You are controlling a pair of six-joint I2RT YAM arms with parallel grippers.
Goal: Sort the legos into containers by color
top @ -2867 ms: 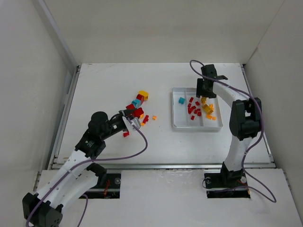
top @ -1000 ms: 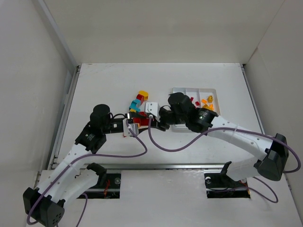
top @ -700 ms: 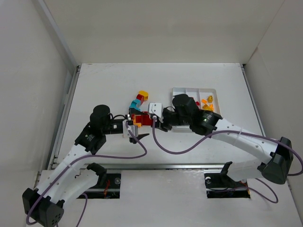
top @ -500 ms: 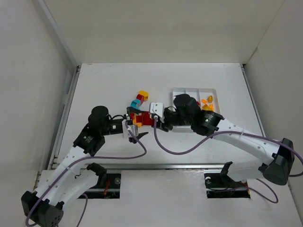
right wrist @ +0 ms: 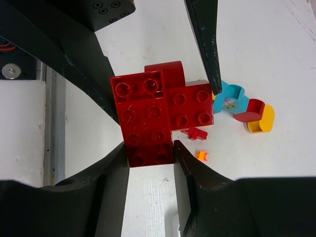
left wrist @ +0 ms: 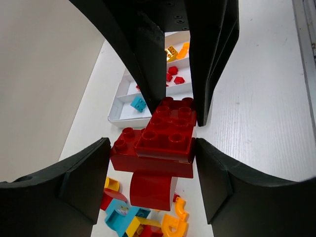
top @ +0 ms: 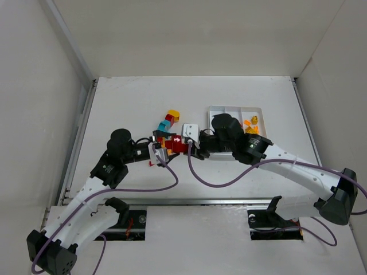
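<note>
A stack of red legos (top: 174, 144) (left wrist: 165, 143) (right wrist: 163, 108) hangs between both grippers, left of the white tray. My right gripper (top: 185, 143) (right wrist: 149, 148) is shut on the long red brick on top. My left gripper (top: 161, 150) (left wrist: 152, 148) brackets the same stack from the opposite side, its pads against the bricks' sides. The containers (top: 230, 109) (left wrist: 116, 106) are largely hidden under the right arm in the top view. In the left wrist view they hold a teal piece (left wrist: 138, 102), red pieces (left wrist: 174, 74) and orange pieces (left wrist: 174, 51) in separate compartments.
Loose legos lie beside the stack: yellow, red and teal ones (top: 170, 118), a teal block (right wrist: 230, 98), a red arch (right wrist: 251, 109), a tiny red piece (right wrist: 195, 133) and a tiny orange one (right wrist: 201, 156). White walls enclose the table.
The right arm came over from the tray and took hold of the red stack. The left jaws opened wider. The stack shifted slightly right.
</note>
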